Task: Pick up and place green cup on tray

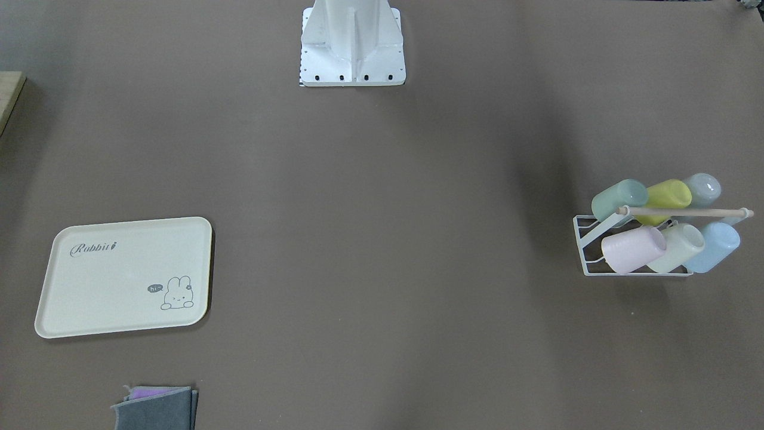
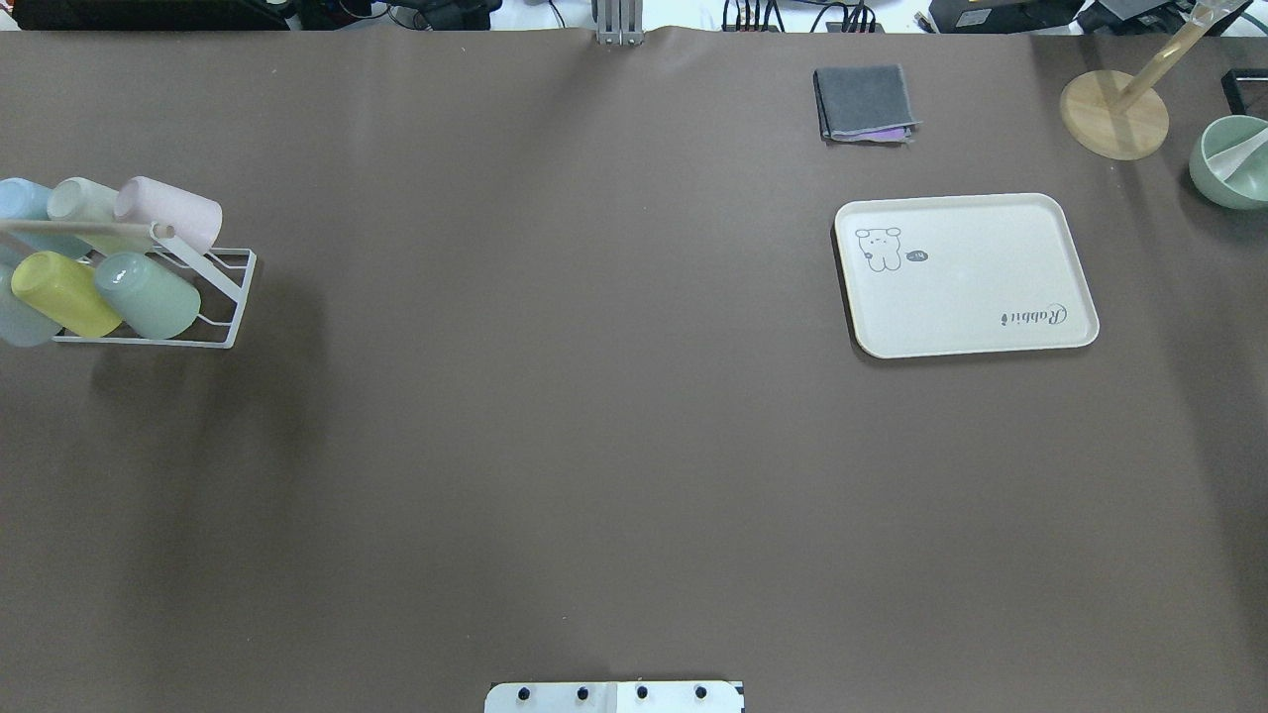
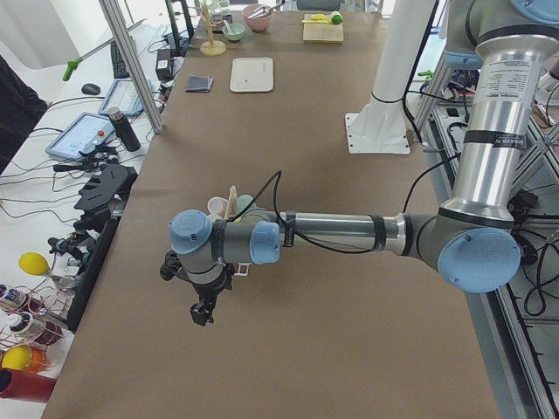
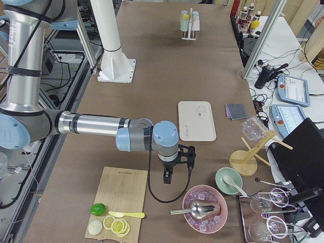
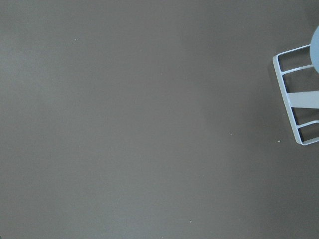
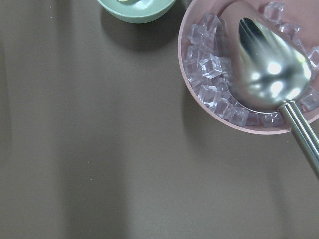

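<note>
The green cup (image 1: 619, 199) lies tilted on a white wire rack (image 1: 588, 239) with several other pastel cups, beside the yellow-green cup (image 1: 664, 195). In the overhead view the green cup (image 2: 149, 294) is at the far left and the cream tray (image 2: 981, 267) is at the right, with nothing on it. The tray also shows in the front-facing view (image 1: 119, 280). My left gripper (image 3: 203, 310) hangs over the table close to the rack; whether it is open or shut I cannot tell. My right gripper (image 4: 167, 177) hangs near the tray's end (image 4: 196, 120); whether it is open or shut I cannot tell.
A folded grey cloth (image 2: 865, 102) lies behind the tray. A wooden stand (image 2: 1114, 114) and a green bowl (image 2: 1231, 160) are at the far right. A pink bowl of ice with a metal spoon (image 6: 214, 69) and a cutting board (image 4: 119, 200) lie beyond the right gripper.
</note>
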Action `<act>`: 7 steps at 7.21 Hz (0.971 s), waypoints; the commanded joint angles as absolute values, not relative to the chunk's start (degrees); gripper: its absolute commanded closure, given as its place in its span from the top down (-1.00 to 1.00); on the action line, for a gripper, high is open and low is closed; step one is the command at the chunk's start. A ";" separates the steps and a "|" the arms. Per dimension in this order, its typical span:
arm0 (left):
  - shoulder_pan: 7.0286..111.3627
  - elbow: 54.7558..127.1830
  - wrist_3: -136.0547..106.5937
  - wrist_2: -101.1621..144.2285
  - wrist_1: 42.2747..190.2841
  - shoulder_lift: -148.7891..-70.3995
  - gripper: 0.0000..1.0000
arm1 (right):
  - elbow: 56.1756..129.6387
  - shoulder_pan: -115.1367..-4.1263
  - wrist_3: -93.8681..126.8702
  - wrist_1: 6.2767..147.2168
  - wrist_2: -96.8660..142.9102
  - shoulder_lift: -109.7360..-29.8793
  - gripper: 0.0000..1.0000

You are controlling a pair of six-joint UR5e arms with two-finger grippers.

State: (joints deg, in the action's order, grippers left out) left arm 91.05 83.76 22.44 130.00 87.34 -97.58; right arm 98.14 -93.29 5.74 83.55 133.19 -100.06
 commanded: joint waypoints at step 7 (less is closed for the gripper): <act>76.16 124.13 26.98 110.62 71.87 -86.92 0.97 | 79.07 -72.28 30.23 72.60 136.21 -76.00 1.00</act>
State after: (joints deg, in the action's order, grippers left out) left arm 81.06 116.51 25.82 116.34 79.21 -86.89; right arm 85.27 -76.70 28.10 72.83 134.25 -83.64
